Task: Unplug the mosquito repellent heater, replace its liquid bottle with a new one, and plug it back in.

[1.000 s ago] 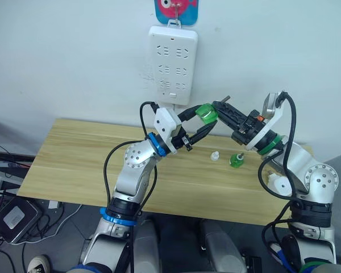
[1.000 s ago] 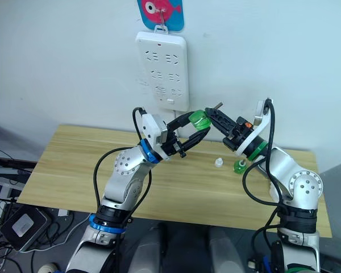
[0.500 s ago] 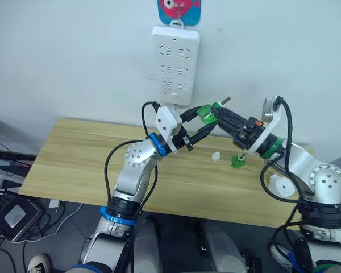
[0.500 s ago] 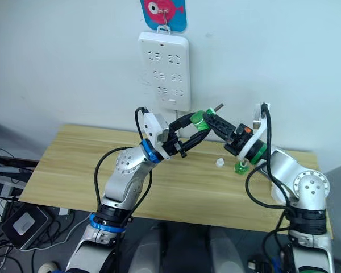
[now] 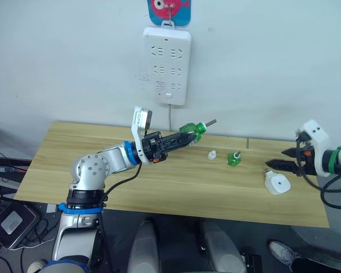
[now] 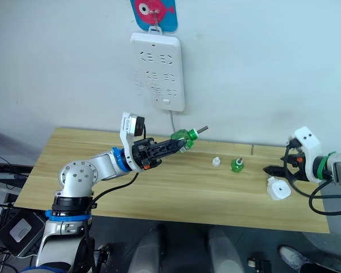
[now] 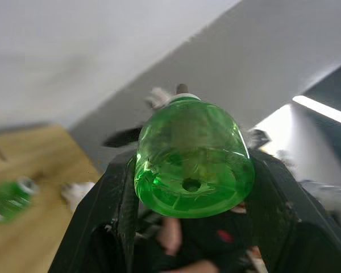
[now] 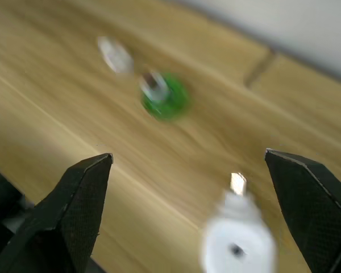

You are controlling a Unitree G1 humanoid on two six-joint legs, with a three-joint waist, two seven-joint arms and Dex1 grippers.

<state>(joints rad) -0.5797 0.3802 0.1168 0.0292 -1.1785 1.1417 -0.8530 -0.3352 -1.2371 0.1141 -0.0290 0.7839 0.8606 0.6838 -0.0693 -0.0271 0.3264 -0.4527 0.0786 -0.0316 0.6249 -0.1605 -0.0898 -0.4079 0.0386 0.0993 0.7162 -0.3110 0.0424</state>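
Note:
My left gripper is shut on a green bottle with a bare wick stem, held tilted above the table's middle; the left wrist view shows the bottle's base between both fingers. A second capless green bottle stands on the table with a loose white cap beside it. I cannot tell which bottle is the new one. The white mosquito repellent heater lies unplugged on the table at the right. My right gripper hangs open just above it, holding nothing.
A long white power strip hangs on the wall behind the wooden table, its cord dropping to the table's back edge. Cables and a box lie on the floor at the left.
My right gripper let go of the held bottle's neck, opened wide and swung away to the right, down by the heater. The left arm stretched out lower, still holding the bottle.

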